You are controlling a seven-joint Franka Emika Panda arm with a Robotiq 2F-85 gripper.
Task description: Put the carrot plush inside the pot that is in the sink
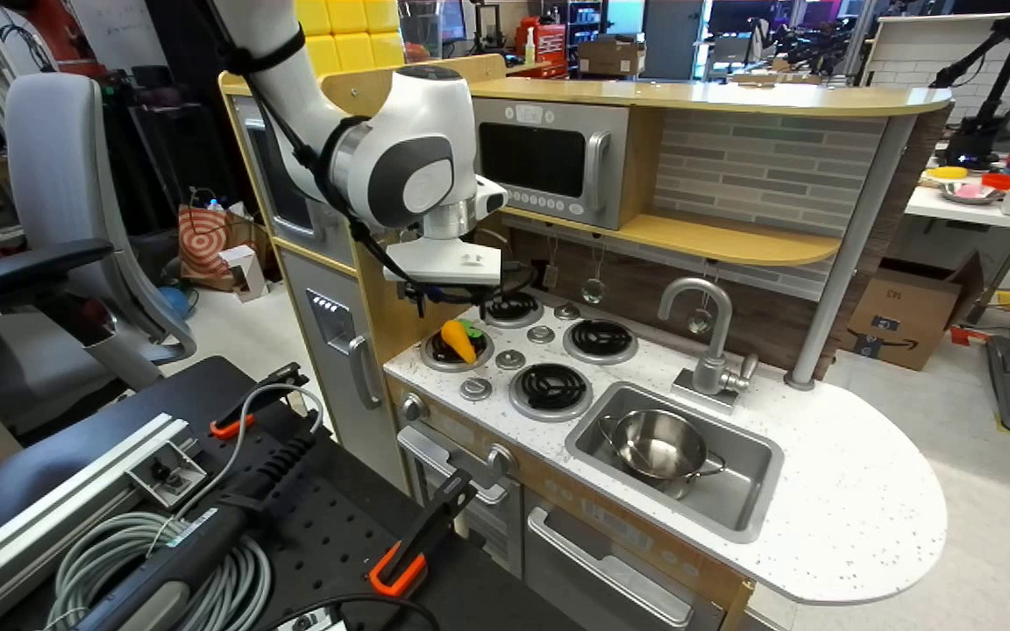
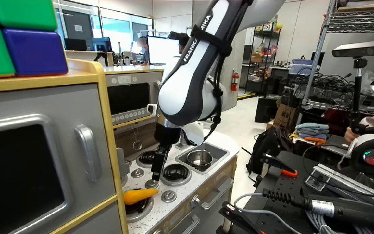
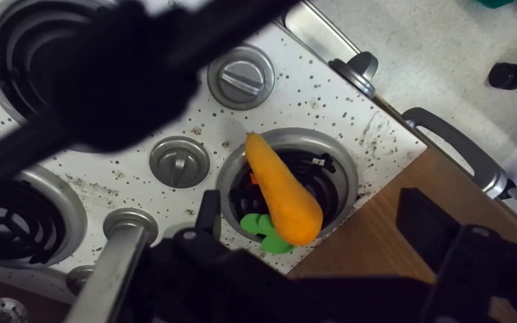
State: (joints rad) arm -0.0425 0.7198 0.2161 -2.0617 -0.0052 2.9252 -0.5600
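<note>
The orange carrot plush (image 1: 458,340) with green leaves lies on the stove burner beside the tall cabinet. It also shows in an exterior view (image 2: 140,195) and in the wrist view (image 3: 285,197). My gripper (image 3: 310,197) is open and empty, its fingers wide apart above the carrot and not touching it. The gripper also hangs over the stove in both exterior views (image 1: 452,302) (image 2: 157,170). The shiny steel pot (image 1: 658,447) stands in the grey sink (image 1: 755,517) with nothing visible inside. Pot (image 2: 200,159) and sink (image 2: 219,162) are out of the wrist view.
The tall cabinet (image 2: 110,136) rises right beside the carrot's burner. The microwave (image 1: 549,158) and yellow shelf (image 1: 733,241) hang above the back of the counter. The curved faucet (image 1: 711,342) stands behind the sink. Stove knobs (image 1: 475,388) stick up between the burners.
</note>
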